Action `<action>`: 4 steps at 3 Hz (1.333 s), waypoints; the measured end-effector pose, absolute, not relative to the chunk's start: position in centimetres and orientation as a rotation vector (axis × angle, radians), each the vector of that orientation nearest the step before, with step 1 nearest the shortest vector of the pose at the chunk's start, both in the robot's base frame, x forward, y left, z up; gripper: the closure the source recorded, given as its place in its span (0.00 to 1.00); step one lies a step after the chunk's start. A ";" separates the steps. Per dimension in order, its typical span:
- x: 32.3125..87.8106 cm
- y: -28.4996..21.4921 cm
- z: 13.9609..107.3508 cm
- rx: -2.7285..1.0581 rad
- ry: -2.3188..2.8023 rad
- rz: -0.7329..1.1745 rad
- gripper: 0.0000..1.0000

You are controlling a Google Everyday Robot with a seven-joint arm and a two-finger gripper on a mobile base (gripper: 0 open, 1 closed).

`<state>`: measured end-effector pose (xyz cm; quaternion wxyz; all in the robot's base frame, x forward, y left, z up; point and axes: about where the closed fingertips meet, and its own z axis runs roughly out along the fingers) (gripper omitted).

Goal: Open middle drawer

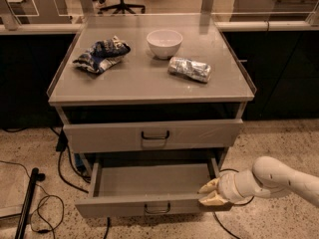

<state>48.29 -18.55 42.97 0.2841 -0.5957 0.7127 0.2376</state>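
Note:
The middle drawer (149,183) is the lower grey drawer of the cabinet. It stands pulled out toward me, showing a plain grey tray inside and a small dark loop handle (157,209) at the centre of its low front panel. My gripper (209,193), cream-coloured on a white arm (279,179) that comes in from the right, sits against the right front corner of this drawer. The taller-fronted drawer (154,135) above it is closed.
On the cabinet top (144,81) lie a blue chip bag (102,54), a white bowl (164,43) and a silver foil packet (190,69). Black cables (45,203) and a black pole (27,203) lie on the speckled floor at left. Dark counters stand behind the cabinet.

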 end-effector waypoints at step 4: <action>47.3 -18.8 42.9 -1.595 1.907 0.643 0.76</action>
